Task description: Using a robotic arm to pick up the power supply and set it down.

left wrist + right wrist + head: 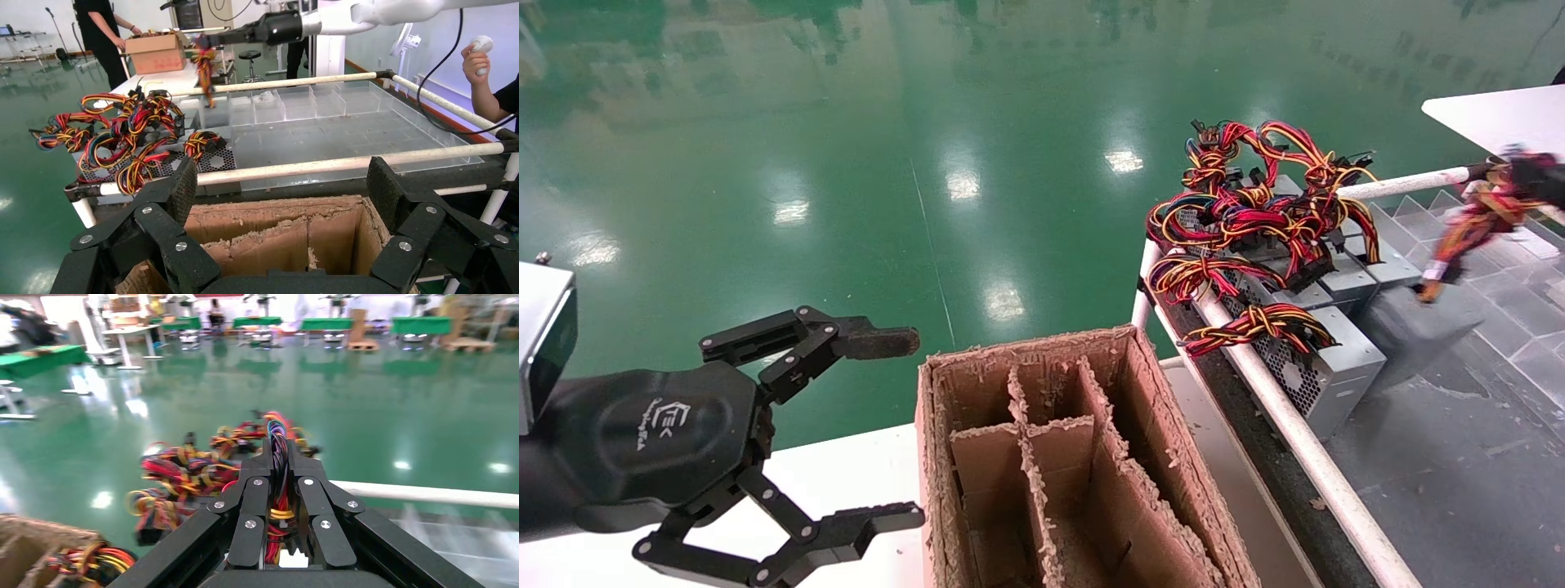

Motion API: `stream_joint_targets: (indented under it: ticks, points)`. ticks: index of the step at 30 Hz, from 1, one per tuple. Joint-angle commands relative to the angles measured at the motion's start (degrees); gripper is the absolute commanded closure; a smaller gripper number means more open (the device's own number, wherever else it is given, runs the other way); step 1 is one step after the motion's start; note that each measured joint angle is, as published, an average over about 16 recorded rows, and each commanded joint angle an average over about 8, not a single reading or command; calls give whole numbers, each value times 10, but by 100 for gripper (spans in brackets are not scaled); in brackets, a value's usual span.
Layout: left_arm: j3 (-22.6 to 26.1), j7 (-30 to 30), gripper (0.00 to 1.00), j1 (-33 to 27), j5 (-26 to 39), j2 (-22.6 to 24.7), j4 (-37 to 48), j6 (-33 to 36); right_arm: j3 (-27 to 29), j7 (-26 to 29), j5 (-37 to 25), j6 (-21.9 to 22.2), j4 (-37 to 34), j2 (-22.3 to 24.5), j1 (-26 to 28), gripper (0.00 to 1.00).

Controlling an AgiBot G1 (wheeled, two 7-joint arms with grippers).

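Wires of a bundle (280, 478) sit pinched between the right gripper's (280, 454) closed fingers, held high over the clear-divider tray (1483, 269). Whether the power supply's grey box hangs below is unclear. Left gripper (878, 429) waits spread beside the cardboard box (1173, 425). Good practice: move slowly so the load doesn't swing, and set down gently.

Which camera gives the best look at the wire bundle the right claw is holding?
The right wrist view: the right claw is shut on the wire bundle, filling the middle of the picture. The head view shows it blurred at the far right edge. The left wrist view shows it small and distant, hanging over the tray.
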Motion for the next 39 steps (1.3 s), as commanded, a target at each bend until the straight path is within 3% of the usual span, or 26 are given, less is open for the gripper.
stream_joint_targets:
  ticks: [1,8,16,39]
  points:
    - [0,0,0,0,0,0,0,0,1,2,1,0,2,-14,-6,100]
    - [0,0,0,0,0,0,0,0,3,6,3,12,10,-40,-12,97]
    - [0,0,0,0,0,0,0,0,1,18,0,17,14,-54,-18,0]
    - [0,0,0,0,0,0,0,0,23,2,32,-12,28,-46,-25,0]
